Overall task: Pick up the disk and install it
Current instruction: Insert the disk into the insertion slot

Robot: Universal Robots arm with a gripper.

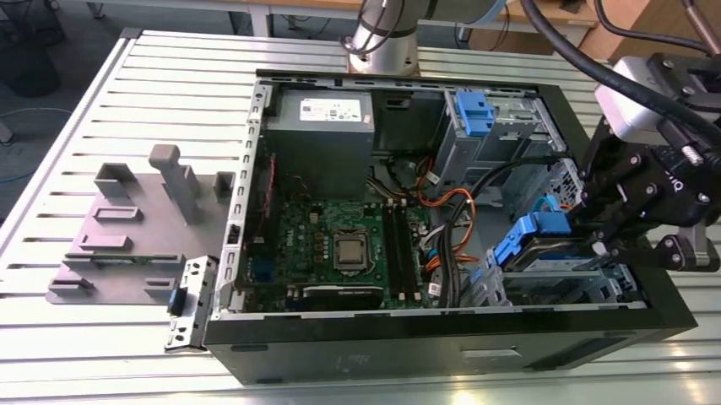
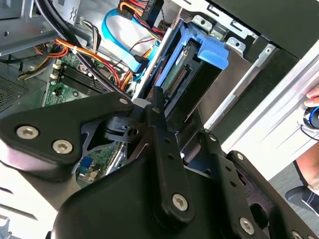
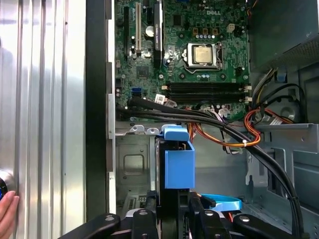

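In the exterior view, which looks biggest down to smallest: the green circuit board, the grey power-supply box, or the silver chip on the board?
Largest: green circuit board.
Then: grey power-supply box.
Smallest by far: silver chip.

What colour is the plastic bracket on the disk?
Blue. The bracket shows best in the first wrist view.

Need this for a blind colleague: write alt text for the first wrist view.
The gripper grips the blue-bracketed disk, seen edge-on, inside an open computer case; the motherboard and a bundle of cables lie beyond it.
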